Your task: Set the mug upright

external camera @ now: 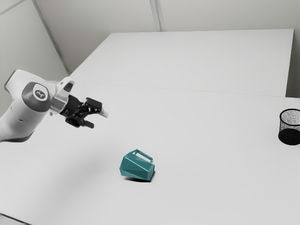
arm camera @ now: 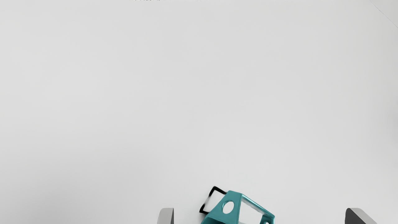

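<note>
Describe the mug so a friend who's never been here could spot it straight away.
On the white table, find the robot arm. Lower in the exterior view and further right lies a teal, flat-faceted mug, tipped over, handle uppermost. The black mesh cup near that view's right edge stands upright.

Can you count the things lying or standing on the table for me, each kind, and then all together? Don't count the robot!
Teal mug, on its side: 1
Black mesh pencil cup, standing: 1
Total: 2
</note>
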Tool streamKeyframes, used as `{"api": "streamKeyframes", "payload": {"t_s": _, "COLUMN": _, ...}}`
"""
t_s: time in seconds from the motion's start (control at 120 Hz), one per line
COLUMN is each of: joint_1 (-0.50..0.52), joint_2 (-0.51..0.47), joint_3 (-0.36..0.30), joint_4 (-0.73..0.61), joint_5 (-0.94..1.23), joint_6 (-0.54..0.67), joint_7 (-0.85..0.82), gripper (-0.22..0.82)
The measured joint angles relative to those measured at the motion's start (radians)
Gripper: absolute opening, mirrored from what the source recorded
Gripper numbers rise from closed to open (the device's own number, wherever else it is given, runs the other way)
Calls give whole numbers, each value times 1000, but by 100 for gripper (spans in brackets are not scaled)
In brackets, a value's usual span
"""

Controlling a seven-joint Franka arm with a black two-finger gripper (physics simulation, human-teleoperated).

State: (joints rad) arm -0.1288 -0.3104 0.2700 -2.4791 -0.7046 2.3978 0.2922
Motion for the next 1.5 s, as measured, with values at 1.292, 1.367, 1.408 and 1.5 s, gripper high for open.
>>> {"api": "streamKeyframes", "payload": {"t_s": 1.292, "joint_1": -262, "joint_2": 124, "joint_3": -145, "joint_4": -164, "joint_5": -899, "joint_6": 236, "joint_7": 1074, "gripper": 47}}
{"api": "streamKeyframes", "payload": {"t_s": 1.367, "joint_1": -263, "joint_2": 119, "joint_3": -161, "joint_4": -154, "joint_5": -918, "joint_6": 249, "joint_7": 1097, "gripper": 33}}
{"api": "streamKeyframes", "payload": {"t_s": 1.408, "joint_1": -263, "joint_2": 116, "joint_3": -171, "joint_4": -150, "joint_5": -924, "joint_6": 258, "joint_7": 1108, "gripper": 23}}
{"api": "streamKeyframes", "payload": {"t_s": 1.5, "joint_1": -263, "joint_2": 115, "joint_3": -178, "joint_4": -146, "joint_5": -933, "joint_6": 273, "joint_7": 1127, "gripper": 7}}
